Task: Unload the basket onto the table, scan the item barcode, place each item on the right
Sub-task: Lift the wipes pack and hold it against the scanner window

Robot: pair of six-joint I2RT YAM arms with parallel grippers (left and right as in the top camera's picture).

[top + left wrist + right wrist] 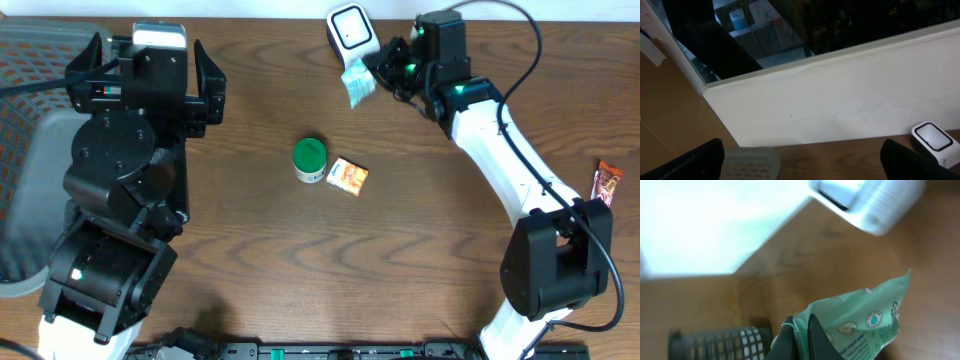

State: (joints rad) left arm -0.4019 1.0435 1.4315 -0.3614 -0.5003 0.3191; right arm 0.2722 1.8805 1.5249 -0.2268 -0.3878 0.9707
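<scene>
The right gripper (380, 68) is pinched tight on the crinkly pale-green plastic packet (358, 86), holding it right next to the white boxy barcode scanner (350, 28). Looks like the presenting step. Next it probably needs the barcode side turned toward the scanner's window.

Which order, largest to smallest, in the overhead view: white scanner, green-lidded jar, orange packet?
white scanner
green-lidded jar
orange packet
Jar and packet look close; the taller jar is nearer the camera, so unsure.
</scene>
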